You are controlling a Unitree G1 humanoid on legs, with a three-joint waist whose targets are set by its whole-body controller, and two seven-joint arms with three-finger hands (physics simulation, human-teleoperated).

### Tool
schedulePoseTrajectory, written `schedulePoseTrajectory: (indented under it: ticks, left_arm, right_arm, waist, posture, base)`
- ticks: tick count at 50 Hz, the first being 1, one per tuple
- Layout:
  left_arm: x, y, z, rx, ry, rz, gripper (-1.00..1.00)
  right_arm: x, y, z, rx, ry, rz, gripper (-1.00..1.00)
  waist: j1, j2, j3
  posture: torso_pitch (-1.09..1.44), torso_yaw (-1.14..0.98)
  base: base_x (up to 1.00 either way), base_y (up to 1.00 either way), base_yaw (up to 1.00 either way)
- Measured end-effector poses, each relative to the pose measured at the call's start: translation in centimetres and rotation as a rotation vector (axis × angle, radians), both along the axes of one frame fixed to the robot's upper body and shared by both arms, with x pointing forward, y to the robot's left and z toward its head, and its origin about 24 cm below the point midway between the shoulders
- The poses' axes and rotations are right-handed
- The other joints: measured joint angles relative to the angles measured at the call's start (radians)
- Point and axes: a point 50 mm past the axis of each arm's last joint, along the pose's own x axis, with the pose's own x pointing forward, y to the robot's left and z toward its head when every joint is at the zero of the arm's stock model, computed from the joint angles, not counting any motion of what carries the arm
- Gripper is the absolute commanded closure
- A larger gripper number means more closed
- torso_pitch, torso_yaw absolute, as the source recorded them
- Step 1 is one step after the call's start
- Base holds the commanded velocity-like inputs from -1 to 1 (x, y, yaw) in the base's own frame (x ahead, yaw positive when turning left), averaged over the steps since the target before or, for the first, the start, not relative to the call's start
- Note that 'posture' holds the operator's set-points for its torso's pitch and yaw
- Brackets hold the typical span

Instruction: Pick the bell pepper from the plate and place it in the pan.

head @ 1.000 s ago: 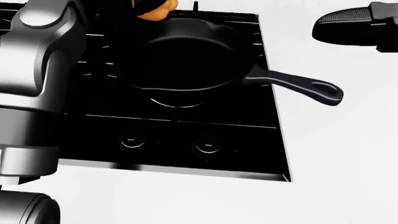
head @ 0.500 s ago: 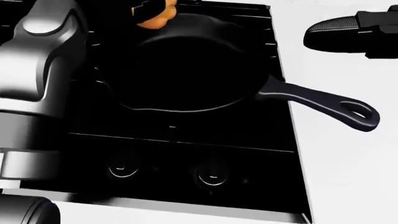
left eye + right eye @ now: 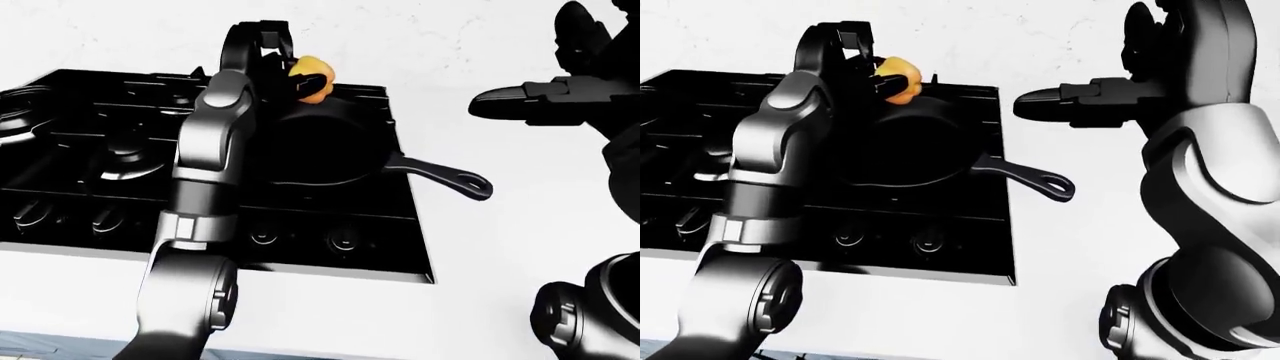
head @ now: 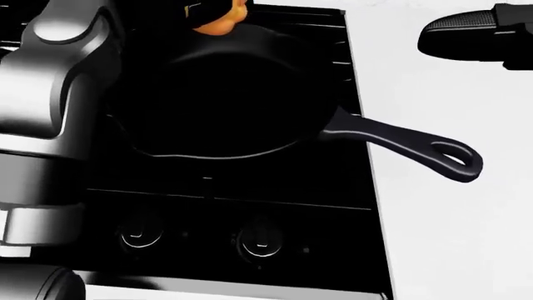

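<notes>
The left hand (image 3: 275, 67) pinches the orange bell pepper (image 3: 310, 77) above the pan's (image 3: 320, 154) far rim. Light, smooth and likely slippery, it seems gripped across its sides; the right hand (image 3: 1065, 101) looks flat and empty.

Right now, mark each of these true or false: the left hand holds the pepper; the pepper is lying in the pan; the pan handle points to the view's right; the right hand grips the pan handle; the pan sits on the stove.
1. The left hand holds the pepper. True.
2. The pepper is lying in the pan. False: it is held up by the pan's upper rim, not lying inside it.
3. The pan handle points to the view's right. True.
4. The right hand grips the pan handle. False: it hangs over the white counter, apart from the handle and holding nothing.
5. The pan sits on the stove. True.
</notes>
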Motion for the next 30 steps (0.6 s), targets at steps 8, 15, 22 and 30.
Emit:
schedulePoseTrajectory:
  ticks: [8, 15, 22, 30]
  left_arm:
    - [-0.5, 0.2, 0.0, 0.013, -0.001, 0.004, 1.0]
    - [-1.2, 0.0, -0.5, 0.037, 0.015, -0.019, 1.0]
    - [-1.4, -0.9, -1.1, 0.089, 0.045, -0.062, 1.0]
    - [-1.5, -1.2, -2.2, 0.128, 0.075, -0.085, 1.0]
  right_arm:
    - [0.0, 0.0, 0.0, -0.002, -0.001, 0.008, -1.0]
    - [0.1, 0.0, 0.0, 0.0, 0.0, 0.006, -1.0]
    - [0.1, 0.0, 0.1, -0.001, 0.0, 0.007, -1.0]
    - [0.0, -0.1, 0.1, 0.0, -0.003, 0.004, -1.0]
  waist:
    - [0.002, -0.007, -0.003]
    - [0.005, -0.006, -0.004]
    - [0.007, -0.006, -0.003]
    - [0.007, -0.006, -0.003]
  posture:
    - [0.0, 0.0]
    - [0.0, 0.0]
    - [0.0, 0.0]
    - [0.0, 0.0]
  base:
    - [0.0, 0.0, 0.0]
    - [0.0, 0.0, 0.0]
    - [0.0, 0.0, 0.0]
    - [0.0, 0.0, 0.0]
